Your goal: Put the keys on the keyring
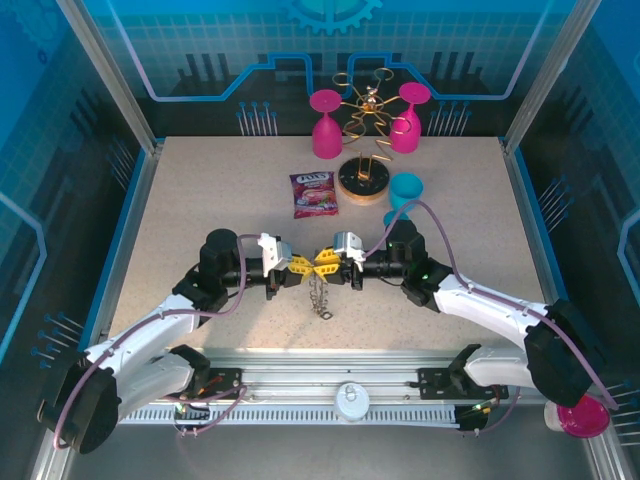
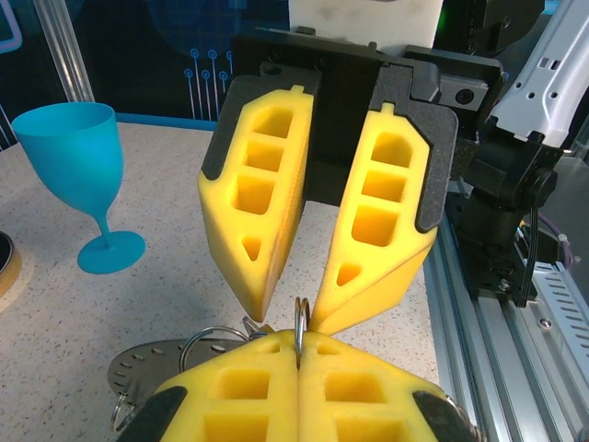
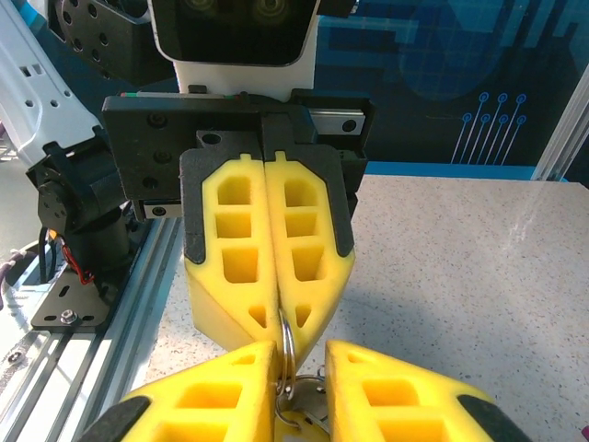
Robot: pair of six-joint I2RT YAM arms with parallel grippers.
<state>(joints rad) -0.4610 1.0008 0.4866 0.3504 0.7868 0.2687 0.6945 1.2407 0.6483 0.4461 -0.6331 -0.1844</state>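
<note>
**Tip to tip at mid-desk, a wire loop pinched in my left pincer**

My two bases sit at the near edge of the desk [image 1: 200,190]. Both arms reach forward and fold inward at the elbow, so the forearms lie nearly level. They point at each other across the middle, left from the left and right from the right. The yellow fingers meet nose to nose.

My left pincer [image 2: 298,339] is closed tight, its pads pressed flat together. A thin wire loop [image 2: 301,318] stands on edge out of the seam between them. My right pincer [image 3: 300,359] faces it with its fingers a little apart in a narrow V. Its tips sit on either side of that loop, and I cannot tell whether they touch it.

The keyring [image 2: 147,366] is just under my left fingers, a flat grey plate with small holes and more wire loops along its rim. From above it shows as a narrow grey strip that starts below the meeting fingertips. Its long axis points toward the near edge. I cannot tell whether its low end rests on the desk, and what hangs at that end is too small to make out.

Farther back lies a sweets packet [image 1: 314,194], flat on the desk. Beside it is a round wooden rack base [image 1: 362,184] with a blue goblet [image 1: 405,190] upright just to its right. On the wire rack [image 1: 368,105] above hang two pink goblets [image 1: 325,125], feet up.
</note>
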